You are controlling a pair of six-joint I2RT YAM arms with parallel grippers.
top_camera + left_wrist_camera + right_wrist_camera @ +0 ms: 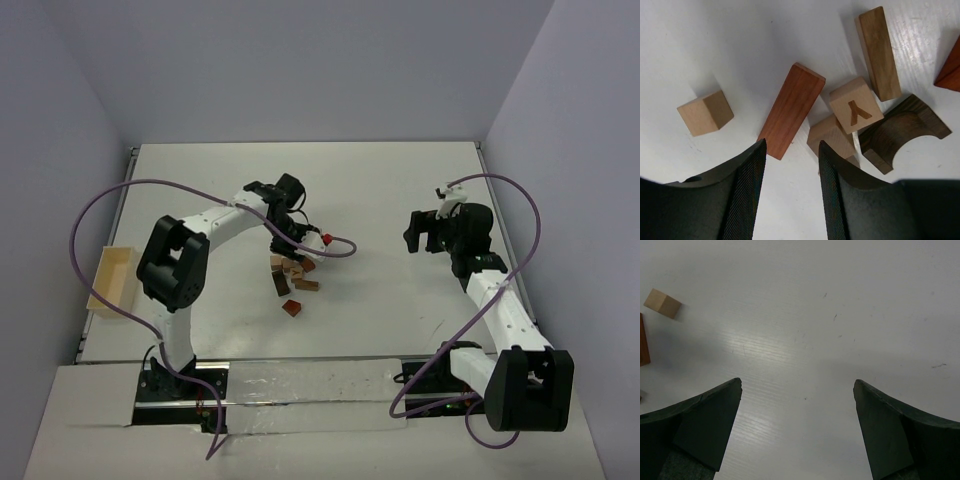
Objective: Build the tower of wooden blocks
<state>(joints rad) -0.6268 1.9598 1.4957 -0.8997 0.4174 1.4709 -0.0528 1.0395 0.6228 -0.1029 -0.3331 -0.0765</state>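
Note:
The wooden blocks lie loose in a small heap [294, 271], not stacked; one reddish block [292, 307] lies apart, nearer the arms. In the left wrist view I see a reddish-brown long cuboid [791, 110], a tan cube [705, 112], a tan cube marked Y [856, 105] resting on another tan block [829, 136], a dark brown cuboid [879, 52] and a dark arch block [902, 131]. My left gripper [792, 145] is open and empty just above the heap [288, 240]; the reddish cuboid's near end lies at its fingertips. My right gripper [797, 385] is open and empty over bare table [413, 235].
A pale wooden tray [112, 280] sits at the table's left edge. A small red piece [326, 239] is part of my left gripper. The right wrist view shows a tan cube [662, 303] at far left. Purple cables loop over both arms.

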